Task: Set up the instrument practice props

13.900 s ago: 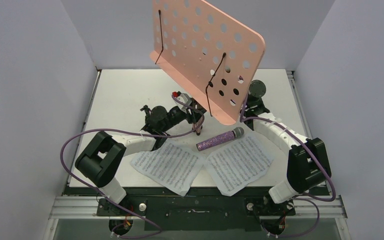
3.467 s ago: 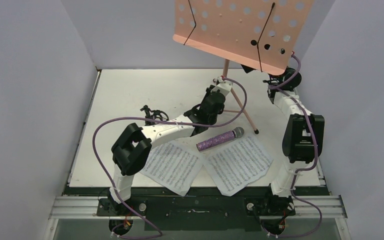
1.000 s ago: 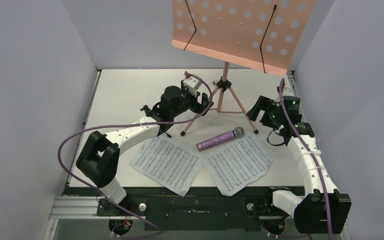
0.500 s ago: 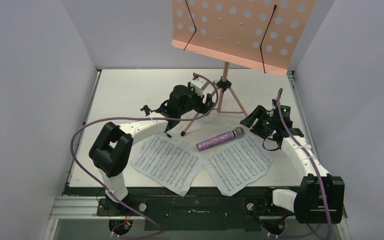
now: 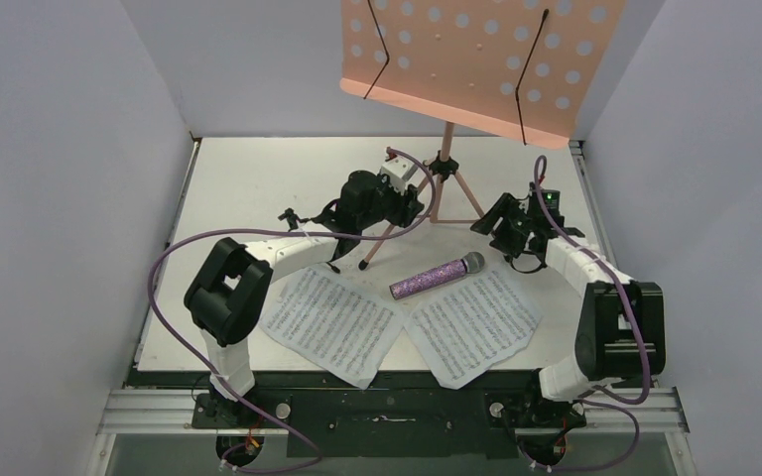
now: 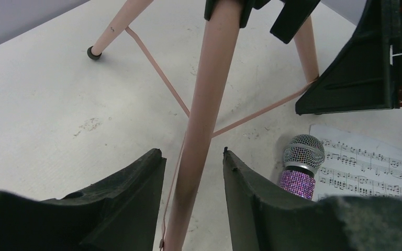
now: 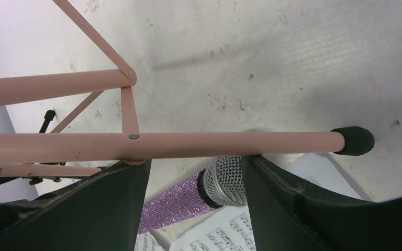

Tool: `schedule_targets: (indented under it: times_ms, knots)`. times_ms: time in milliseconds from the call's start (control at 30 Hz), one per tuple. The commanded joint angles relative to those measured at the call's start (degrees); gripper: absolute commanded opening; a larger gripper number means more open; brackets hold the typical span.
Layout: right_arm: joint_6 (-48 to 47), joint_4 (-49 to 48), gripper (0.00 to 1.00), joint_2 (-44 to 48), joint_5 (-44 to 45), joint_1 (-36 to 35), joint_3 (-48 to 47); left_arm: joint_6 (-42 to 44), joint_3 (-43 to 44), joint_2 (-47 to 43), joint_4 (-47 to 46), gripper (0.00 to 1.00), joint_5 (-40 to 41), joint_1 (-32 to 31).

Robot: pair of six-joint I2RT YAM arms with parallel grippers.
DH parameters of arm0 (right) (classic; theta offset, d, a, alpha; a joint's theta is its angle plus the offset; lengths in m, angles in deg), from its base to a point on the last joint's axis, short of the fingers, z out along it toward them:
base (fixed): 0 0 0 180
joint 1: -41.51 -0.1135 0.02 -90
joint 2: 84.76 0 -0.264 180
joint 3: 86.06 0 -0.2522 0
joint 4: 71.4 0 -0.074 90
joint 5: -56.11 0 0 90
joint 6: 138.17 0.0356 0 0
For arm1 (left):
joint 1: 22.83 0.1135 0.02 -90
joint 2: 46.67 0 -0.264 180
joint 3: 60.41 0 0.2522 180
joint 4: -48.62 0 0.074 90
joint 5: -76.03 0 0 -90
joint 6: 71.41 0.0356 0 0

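Note:
The pink perforated music stand stands upright at the back on its tripod legs. My left gripper is open and straddles the front-left leg without pinching it; its fingers show a gap on both sides. My right gripper is open at the right leg, which crosses just past its fingertips, near the leg's black foot. The purple glitter microphone lies between two sheet-music pages. The small black shock-mount tripod sits left of the stand.
White walls close in the table on the left, back and right. The stand's desk overhangs the back of the table. Purple cables loop off both arms. The microphone also shows in the left wrist view and the right wrist view.
My right arm has swung in from the right, bringing its gripper up to the stand's right leg. My left gripper has edged right onto the front-left leg. The stand stays upright.

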Motion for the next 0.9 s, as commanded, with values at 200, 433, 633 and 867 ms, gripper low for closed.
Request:
schedule_targets:
  times_ms: [200,433,633,867]
  knots:
    - [-1.52,-4.82,0.62,-8.54,1.29,-0.66,-11.21,0.11,2.36,-0.22,-3.68,0.29,1.90,-0.26]
    - [-2.64,-4.28,0.62,-12.36,1.85,-0.60,-16.15,0.37,3.34,0.41,-3.57,0.27,3.84,-0.17]
    - [-1.07,-4.50,0.63,-16.35,-0.73,0.00,-20.50,1.06,5.35,1.76,-1.82,0.25,6.42,-0.09]
    - [-0.64,-4.66,0.64,-17.66,-1.78,0.04,-22.75,2.34,8.11,3.21,-0.66,0.18,8.68,0.53]
